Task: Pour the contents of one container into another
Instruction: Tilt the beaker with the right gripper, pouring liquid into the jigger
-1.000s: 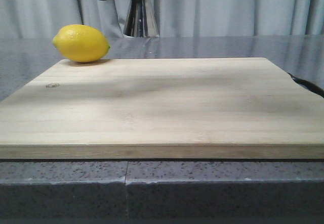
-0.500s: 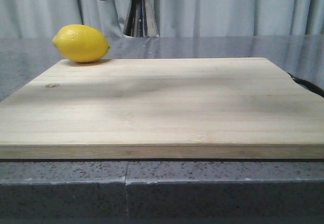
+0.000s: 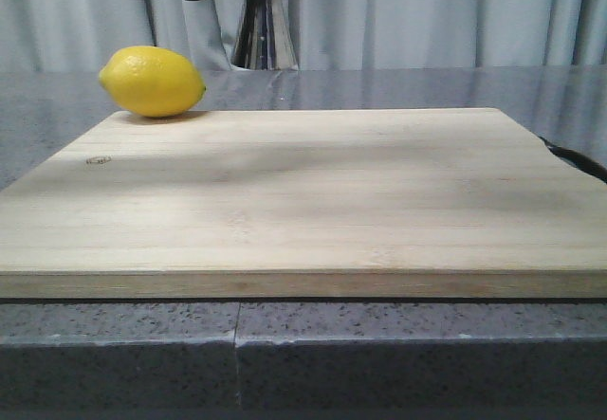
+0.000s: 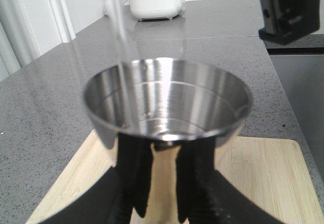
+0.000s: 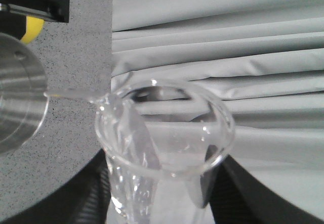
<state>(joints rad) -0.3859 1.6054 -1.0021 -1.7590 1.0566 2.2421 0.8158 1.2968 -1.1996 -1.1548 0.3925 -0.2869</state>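
Observation:
In the left wrist view my left gripper [image 4: 163, 158] is shut on the waist of the steel jigger [image 4: 167, 100], held upright with its open cup facing up. A thin stream of clear liquid [image 4: 119, 37] falls into the cup. The right wrist view shows my right gripper [image 5: 162, 196] shut on the clear glass beaker [image 5: 164, 133], which is tipped sideways. Liquid runs off its lip [image 5: 76, 95] toward the jigger [image 5: 17, 102]. The front view catches only the jigger's lower cone [image 3: 263, 36], hanging above the table behind the board.
A wooden cutting board [image 3: 303, 202] covers part of the grey stone counter [image 3: 379, 344]. A lemon [image 3: 152, 81] lies at its far left corner. A white appliance [image 4: 152, 1] stands on the counter. Grey curtains [image 3: 427, 12] hang behind the table.
The jigger's lower cone in the front view looks the same as before. The board and lemon have not moved.

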